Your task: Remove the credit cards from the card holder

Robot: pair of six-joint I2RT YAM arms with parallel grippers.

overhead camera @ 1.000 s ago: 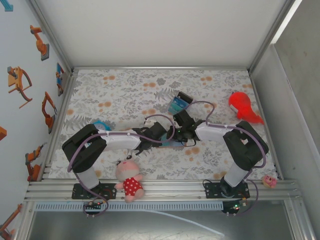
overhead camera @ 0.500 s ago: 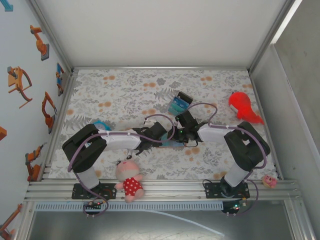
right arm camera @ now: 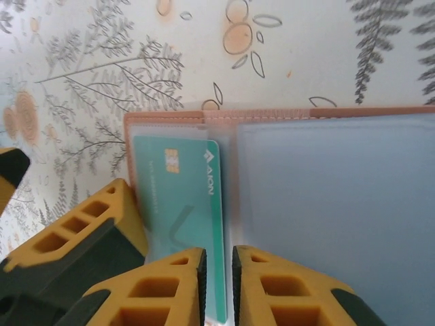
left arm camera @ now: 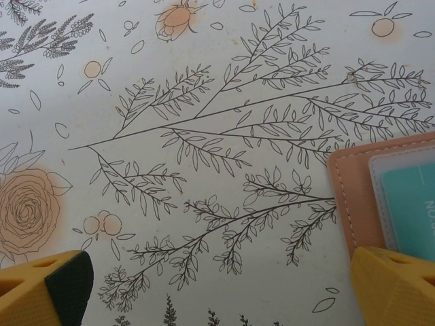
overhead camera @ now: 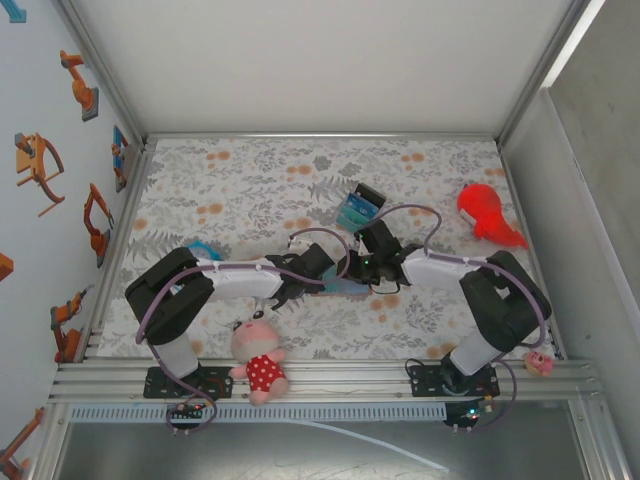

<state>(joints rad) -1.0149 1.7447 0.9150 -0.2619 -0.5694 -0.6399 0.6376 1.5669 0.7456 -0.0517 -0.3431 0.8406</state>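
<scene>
The card holder [right arm camera: 326, 224] lies open on the floral cloth, pinkish-tan at the rim and blue-grey inside. A teal credit card [right arm camera: 180, 197] sits in its clear left pocket. My right gripper [right arm camera: 217, 285] is over the card's near end, jaws a narrow slit apart. The card's long edge shows face-on through that slit; I cannot tell if anything is pinched. My left gripper [left arm camera: 221, 295] is wide open. One of its fingers [right arm camera: 75, 244] rests at the holder's left edge, over the corner of the card holder [left arm camera: 353, 197]. In the top view the two grippers meet at the card holder [overhead camera: 345, 286].
A black, blue and teal striped block [overhead camera: 358, 206] lies just behind the grippers. There is a red toy [overhead camera: 485, 212] at the right, a plush doll [overhead camera: 258, 356] at the near edge and a blue object [overhead camera: 200, 247] behind the left arm.
My right arm's elbow and forearm have shifted to the right while its gripper stays at the card holder. The left arm has not moved.
</scene>
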